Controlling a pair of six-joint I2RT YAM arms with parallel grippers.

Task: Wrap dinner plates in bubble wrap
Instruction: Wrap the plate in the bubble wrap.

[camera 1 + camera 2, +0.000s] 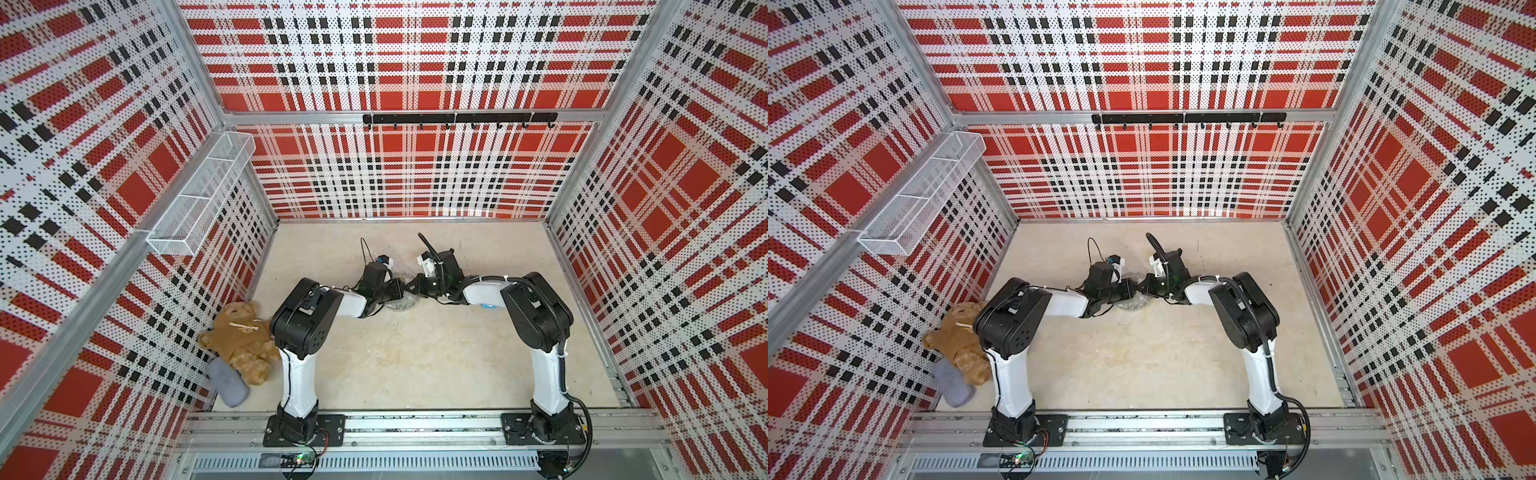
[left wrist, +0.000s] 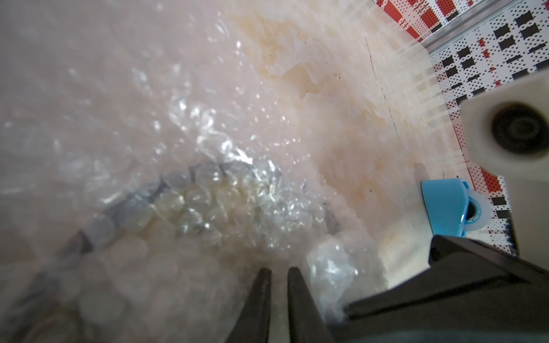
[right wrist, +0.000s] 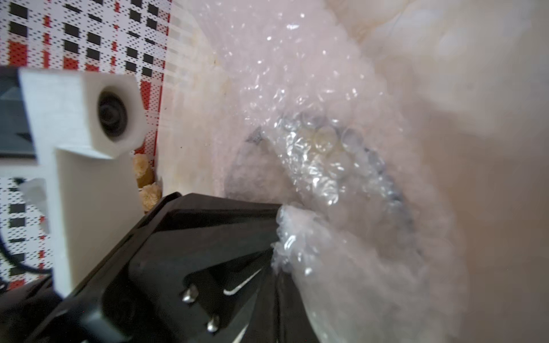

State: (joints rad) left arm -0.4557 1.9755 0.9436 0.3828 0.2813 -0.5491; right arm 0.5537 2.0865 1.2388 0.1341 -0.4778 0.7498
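Note:
The bubble wrap is bunched over the yellow dinner plate, whose dark rim shows through the bubbles. In both top views the bundle lies mid-table, mostly hidden under the two wrists. My left gripper has its fingers almost together, pinching wrap at the bundle's edge. My right gripper comes in from the opposite side and is shut, with a crumpled fold of wrap at its fingertips. The two grippers nearly touch.
A blue tape dispenser sits on the table under the right forearm. A brown teddy bear and a grey pouch lie by the left wall. A wire basket and a hook rail hang on the walls.

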